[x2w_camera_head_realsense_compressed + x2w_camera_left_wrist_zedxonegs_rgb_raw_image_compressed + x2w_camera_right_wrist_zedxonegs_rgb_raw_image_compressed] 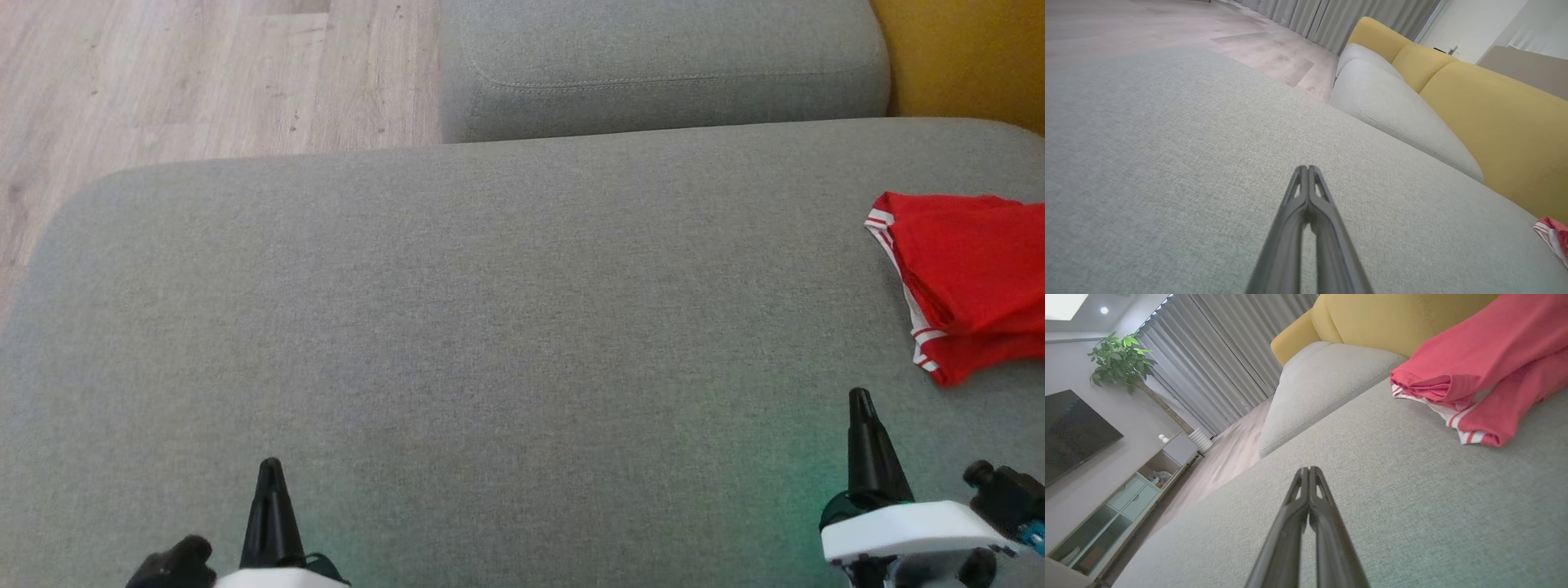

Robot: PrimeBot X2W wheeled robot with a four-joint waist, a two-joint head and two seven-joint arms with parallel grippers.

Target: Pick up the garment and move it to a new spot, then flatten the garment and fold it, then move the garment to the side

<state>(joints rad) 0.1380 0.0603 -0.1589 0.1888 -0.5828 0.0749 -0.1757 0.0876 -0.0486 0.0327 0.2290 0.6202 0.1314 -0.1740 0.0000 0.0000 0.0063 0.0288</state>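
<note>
Our left hand (270, 467) hovers low over the grey sofa seat (490, 327), fingers pressed together and holding nothing. The wide middle of the seat is bare, and we think it serves as room for spreading and folding. Our right hand (860, 396) is also pressed together and empty, near the garment (971, 278) but apart from it. The garment lies at the seat's right side. It is red with white striped hems, in loose layers. It is perhaps a shirt, but the head view's edge cuts it.

Grey sofa seat (457, 327), red garment (971, 278), perhaps folded, near its right edge.
</note>
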